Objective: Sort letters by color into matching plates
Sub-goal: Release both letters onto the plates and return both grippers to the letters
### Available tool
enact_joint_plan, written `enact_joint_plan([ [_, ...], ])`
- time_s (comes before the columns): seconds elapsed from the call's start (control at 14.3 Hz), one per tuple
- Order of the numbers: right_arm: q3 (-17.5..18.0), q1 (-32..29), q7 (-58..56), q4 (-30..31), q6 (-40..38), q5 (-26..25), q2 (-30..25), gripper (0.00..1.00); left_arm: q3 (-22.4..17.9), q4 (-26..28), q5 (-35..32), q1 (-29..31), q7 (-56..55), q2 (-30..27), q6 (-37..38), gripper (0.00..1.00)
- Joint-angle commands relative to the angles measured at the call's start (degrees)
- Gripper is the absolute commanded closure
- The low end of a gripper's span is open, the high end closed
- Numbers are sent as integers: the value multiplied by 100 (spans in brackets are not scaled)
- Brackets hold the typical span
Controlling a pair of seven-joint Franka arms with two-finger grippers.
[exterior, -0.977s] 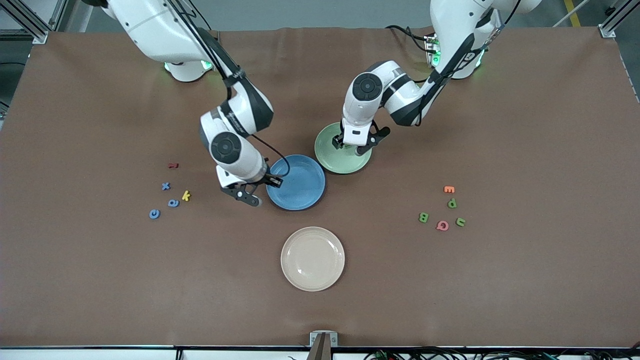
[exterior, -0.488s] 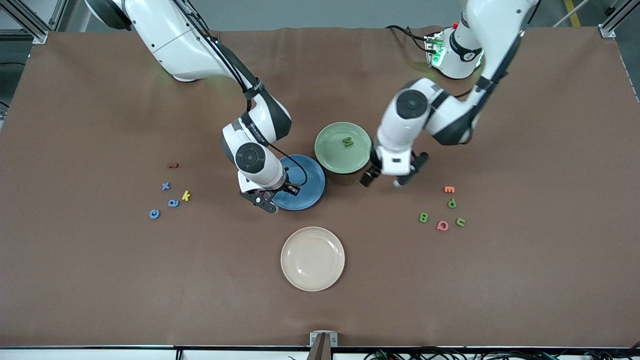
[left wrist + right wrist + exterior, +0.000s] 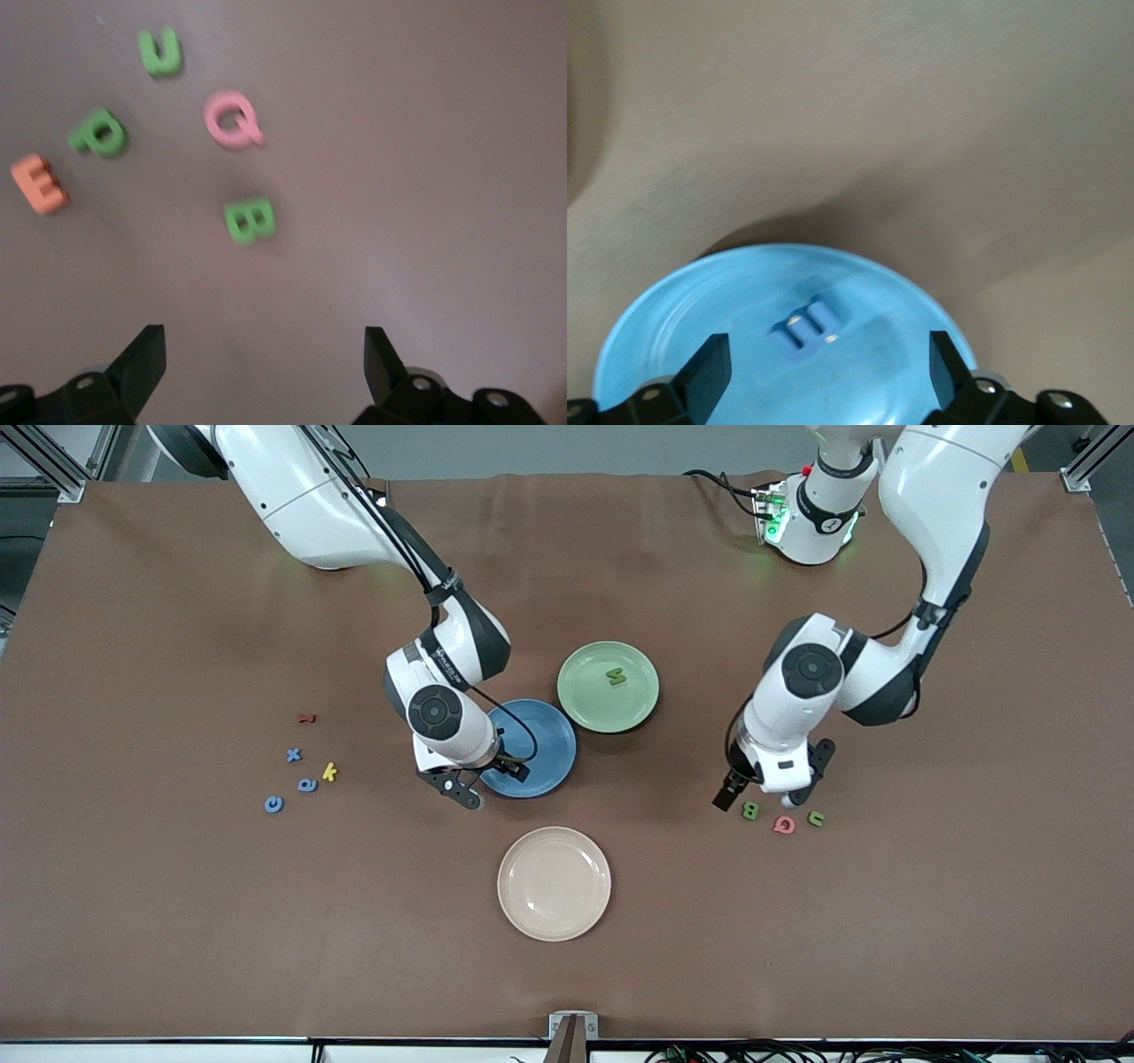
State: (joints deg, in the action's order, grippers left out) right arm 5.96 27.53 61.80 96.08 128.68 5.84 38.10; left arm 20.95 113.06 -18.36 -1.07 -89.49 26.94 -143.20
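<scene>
The blue plate (image 3: 545, 740) sits mid-table, and a blue letter (image 3: 806, 326) lies in it. My right gripper (image 3: 487, 778) hangs open and empty over the plate's edge nearest the front camera; the plate (image 3: 664, 328) shows at the bottom of the right wrist view. The pale green plate (image 3: 589, 700) holds one green letter (image 3: 616, 677). Three blue letters (image 3: 306, 785) lie toward the right arm's end. My left gripper (image 3: 769, 784) is open and empty over the green letters: B (image 3: 750, 810) (image 3: 250, 220), U (image 3: 816, 818) (image 3: 161, 51) and P (image 3: 97, 133).
A cream plate (image 3: 554, 883) lies nearer the front camera than the blue plate. A pink Q (image 3: 784, 825) and an orange E (image 3: 40, 183) lie among the green letters. A yellow letter (image 3: 330, 771) and a dark red one (image 3: 306, 717) lie by the blue letters.
My left gripper left the green plate, where a green letter now shows, and moved out over the green letters. My right gripper opened over the blue plate's edge.
</scene>
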Motion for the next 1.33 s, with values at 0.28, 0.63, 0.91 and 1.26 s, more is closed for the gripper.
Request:
enact_joint_plan([
  [0.28, 37, -784, -1274, 24, -1591, -698, -732, 0, -399, -442, -89, 125, -788, 504, 29, 7],
  [0.63, 37, -1355, -2055, 665, -1609, -725, -1444, 0, -399, -733, -89, -33, -1562, 874, 29, 8],
  [0.91, 29, -1926, -2768, 1245, -1601, -751, -1919, 0, -390, -724, -80, -42, -1703, 909, 99, 9],
  [1.26, 37, -2568, -3718, 2124, -1065, -751, -2500, 0, -372, -838, -72, -121, -1729, 1014, 372, 11],
])
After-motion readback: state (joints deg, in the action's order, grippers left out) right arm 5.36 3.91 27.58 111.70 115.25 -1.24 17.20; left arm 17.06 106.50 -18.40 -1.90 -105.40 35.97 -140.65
